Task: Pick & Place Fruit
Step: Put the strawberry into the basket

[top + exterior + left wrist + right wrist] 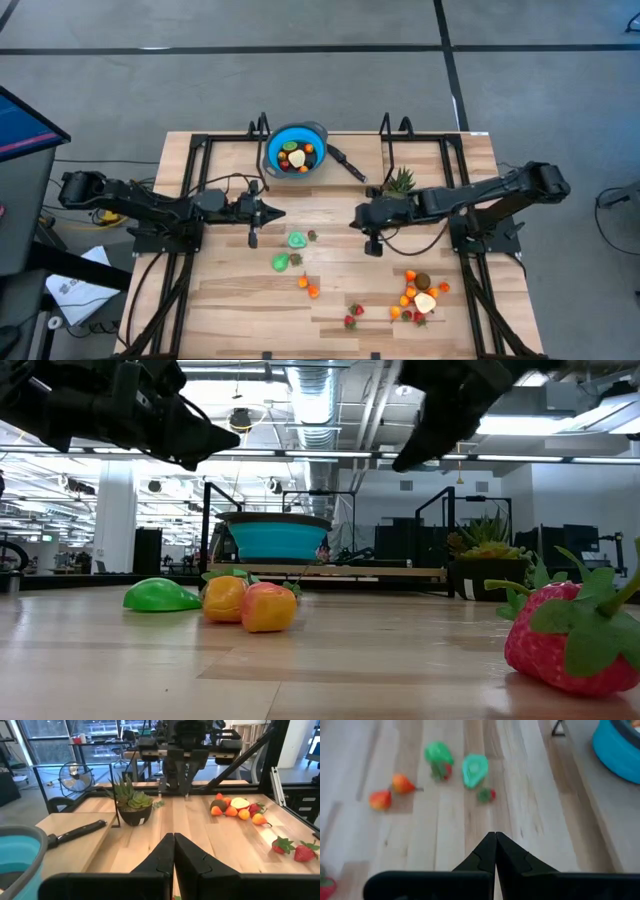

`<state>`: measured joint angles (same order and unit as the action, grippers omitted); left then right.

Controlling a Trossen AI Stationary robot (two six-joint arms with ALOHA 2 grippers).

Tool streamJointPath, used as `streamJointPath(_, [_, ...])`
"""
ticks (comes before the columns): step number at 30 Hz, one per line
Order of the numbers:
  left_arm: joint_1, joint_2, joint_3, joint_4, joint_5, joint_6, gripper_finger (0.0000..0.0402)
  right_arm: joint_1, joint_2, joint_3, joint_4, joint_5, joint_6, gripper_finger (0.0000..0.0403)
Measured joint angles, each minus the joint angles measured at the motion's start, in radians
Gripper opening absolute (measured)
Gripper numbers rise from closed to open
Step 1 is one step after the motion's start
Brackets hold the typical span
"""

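Fruit (418, 296) lies scattered toward five o'clock on the surface (230, 310), long axes unclear; left tool (277, 212) and right tool (356, 217) hover clenched, empty.

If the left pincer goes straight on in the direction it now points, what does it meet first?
Most likely the right pincer. The left pincer, shut and empty, points across the table at it, and only bare wood shows between them. The potted plant sits off to the side. Their relative heights are hard to judge, so it may pass by.
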<state>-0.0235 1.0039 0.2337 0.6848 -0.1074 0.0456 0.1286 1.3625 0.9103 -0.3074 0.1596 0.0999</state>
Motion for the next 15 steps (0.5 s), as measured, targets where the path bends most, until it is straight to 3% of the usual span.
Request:
streamJointPath(7, [0.001, 0.000, 0.000, 0.023, 0.002, 0.000, 0.0002, -0.057, -0.241, -0.269, 0.226, -0.032, 0.056, 0.0001])
streamJointPath(15, [0.001, 0.000, 0.000, 0.103, 0.003, -0.001, 0.0002, -0.076, -0.536, -0.499, 0.439, -0.032, -0.007, 0.0001])
